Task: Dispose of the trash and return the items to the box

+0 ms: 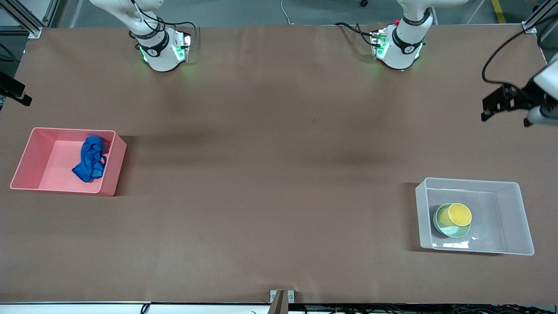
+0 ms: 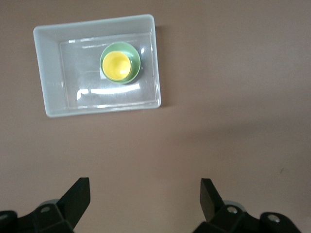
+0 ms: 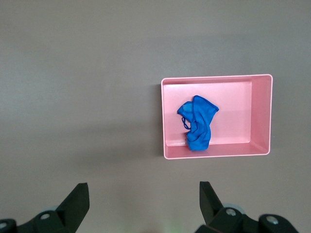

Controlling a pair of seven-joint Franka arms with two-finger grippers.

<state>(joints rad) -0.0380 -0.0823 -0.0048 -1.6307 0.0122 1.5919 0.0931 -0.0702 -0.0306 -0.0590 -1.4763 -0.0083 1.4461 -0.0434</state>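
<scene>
The blue rag (image 1: 90, 159) lies crumpled in the pink bin (image 1: 26, 152) at the right arm's end of the table; the right wrist view shows the rag (image 3: 198, 124) in that bin (image 3: 261, 116). The yellow cup (image 1: 460, 214) sits in the mint-green bowl (image 1: 453, 231) inside the clear box (image 1: 521, 218) at the left arm's end. The left wrist view shows the cup (image 2: 116, 65), bowl (image 2: 135, 60) and box (image 2: 46, 73). My left gripper (image 2: 145, 187) is open and empty, high over bare table beside the box; it shows at the front view's edge (image 1: 490, 109). My right gripper (image 3: 144, 191) is open and empty, high over bare table beside the pink bin.
Both arm bases (image 1: 163, 50) (image 1: 399, 46) stand along the edge of the brown table farthest from the front camera. A small metal bracket (image 1: 281, 298) sits at the table's near edge.
</scene>
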